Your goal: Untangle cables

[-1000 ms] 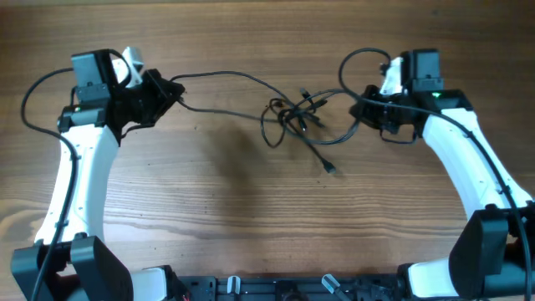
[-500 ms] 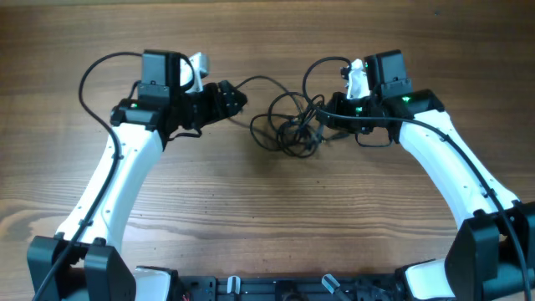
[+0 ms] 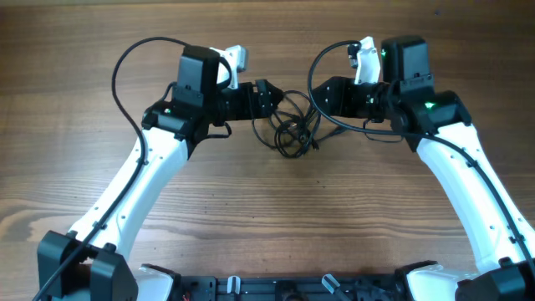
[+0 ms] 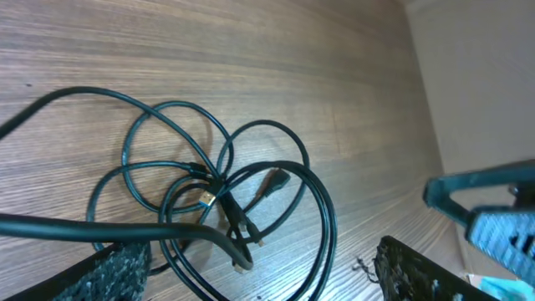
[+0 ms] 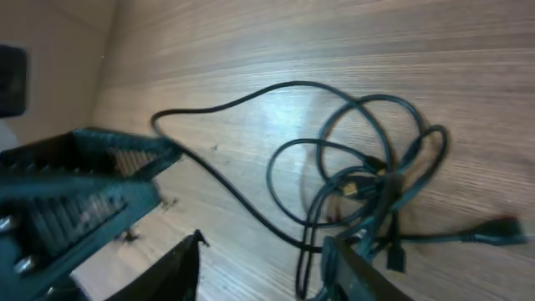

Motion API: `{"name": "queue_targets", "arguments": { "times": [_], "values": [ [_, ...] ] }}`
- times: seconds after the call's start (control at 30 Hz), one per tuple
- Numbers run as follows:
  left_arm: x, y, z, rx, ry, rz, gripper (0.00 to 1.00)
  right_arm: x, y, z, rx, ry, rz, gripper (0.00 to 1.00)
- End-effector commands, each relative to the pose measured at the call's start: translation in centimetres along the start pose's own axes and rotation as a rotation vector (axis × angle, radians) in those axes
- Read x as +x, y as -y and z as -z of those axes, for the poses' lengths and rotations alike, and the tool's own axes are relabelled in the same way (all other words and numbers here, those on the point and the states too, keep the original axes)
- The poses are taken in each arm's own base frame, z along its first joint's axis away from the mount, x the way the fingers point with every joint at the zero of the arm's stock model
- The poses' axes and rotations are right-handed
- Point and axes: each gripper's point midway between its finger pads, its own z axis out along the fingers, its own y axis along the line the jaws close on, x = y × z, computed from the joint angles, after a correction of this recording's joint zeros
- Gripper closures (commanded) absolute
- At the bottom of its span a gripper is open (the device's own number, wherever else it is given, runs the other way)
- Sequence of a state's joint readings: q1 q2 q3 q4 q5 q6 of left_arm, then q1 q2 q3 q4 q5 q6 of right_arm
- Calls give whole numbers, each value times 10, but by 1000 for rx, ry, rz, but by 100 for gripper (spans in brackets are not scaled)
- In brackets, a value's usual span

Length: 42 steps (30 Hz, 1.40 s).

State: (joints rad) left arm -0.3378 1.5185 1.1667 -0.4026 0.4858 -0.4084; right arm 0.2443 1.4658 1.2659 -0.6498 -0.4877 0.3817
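Cables [image 3: 292, 130] are hanging in one knotted clump at 12 o'clock above the table [image 3: 251, 217], looped over each other.

Left claw [image 3: 269, 96] is hovering at 10 o'clock of the clump with jaws standing wide and nothing pinched. In its wrist view one strand is running past the near finger, and the tangle is sitting just ahead of the gap.

Right claw [image 3: 322, 96] is hovering at 2 o'clock with jaws roughly half apart. A few strands are lying close by one finger, but none looks clamped.

Step in hand, as I read it: both claws are empty and the clump is slack, so a fresh grip is being set up and the knot is not yet undone.

The next move is calling for a single outer loop or free end on each side, not the crossed middle, then a pull toward 9 and 3 o'clock.

Cords are looking thin, black, glossy and limp, curling in round loops. Plugs [image 4: 209, 201] are small, with one showing a brassy tip. The table is showing matte wood grain. Finger pads [image 4: 117, 267] are looking rough and dimpled.
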Motion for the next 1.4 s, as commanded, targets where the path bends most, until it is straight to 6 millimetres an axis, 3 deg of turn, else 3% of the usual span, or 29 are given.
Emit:
{"name": "queue_targets", "arguments": {
  "times": [0.0,0.13,0.27,0.4,0.77,0.87,0.93,0.97,1.17,1.27,1.37],
  "values": [
    [6,16,-5,19,-16,-35,13,-18,29,9,134,82,-88,47],
    [25,34,-18,29,-63,-75,25,-30,56,22,174,121,-133,43],
    [54,43,-43,36,-150,-97,26,-38,74,32,211,145,-92,33],
    [79,51,-70,47,-215,-130,30,-39,80,35,221,147,-80,31],
    [89,20,-98,-122,-200,-155,57,-31,87,28,231,113,-98,31],
    [77,7,-97,-203,-142,-167,73,-30,87,27,232,110,-100,31],
    [66,9,-92,-202,-110,-167,95,-30,87,27,232,110,-100,31],
    [57,13,-86,-194,-85,-165,96,-29,87,27,229,107,-101,31],
    [-14,59,-12,-41,122,-58,96,-25,70,22,147,79,-92,31],
    [-33,74,25,63,176,41,96,-24,57,19,95,68,-75,31],
    [-39,85,45,166,167,88,96,-25,44,16,34,64,-56,31]
  ]
}}
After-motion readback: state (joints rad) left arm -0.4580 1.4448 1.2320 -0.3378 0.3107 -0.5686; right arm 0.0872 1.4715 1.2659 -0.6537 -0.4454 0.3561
